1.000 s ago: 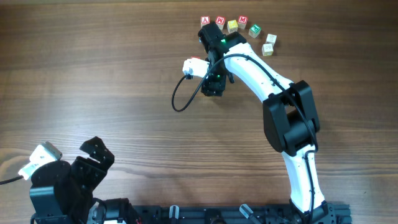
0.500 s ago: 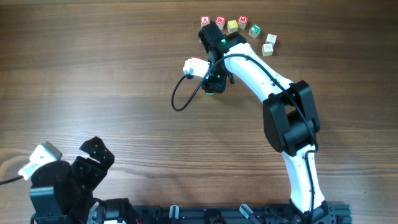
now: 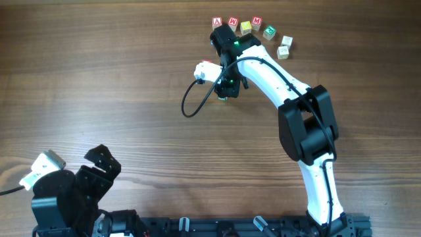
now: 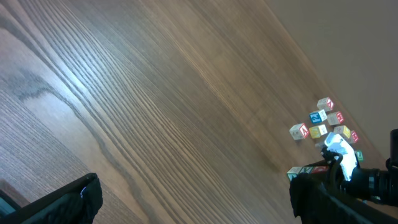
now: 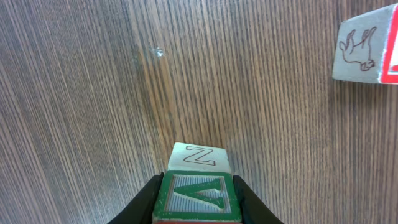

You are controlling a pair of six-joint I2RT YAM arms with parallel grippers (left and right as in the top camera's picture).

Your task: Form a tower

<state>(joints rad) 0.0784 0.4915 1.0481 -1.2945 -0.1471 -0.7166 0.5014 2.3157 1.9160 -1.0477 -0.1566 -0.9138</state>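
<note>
Pale wooden letter cubes of the short tower (image 5: 196,186) are clamped between the closed fingers of the right gripper (image 3: 225,90), far and right of centre on the brown wooden table (image 3: 99,79). Its green-printed cube (image 5: 196,198) faces the wrist camera, with a Z-marked cube (image 5: 199,155) touching just beyond. Loose letter cubes (image 3: 256,23) lie farther off. The left gripper (image 3: 102,164) hangs wide open, near left.
</note>
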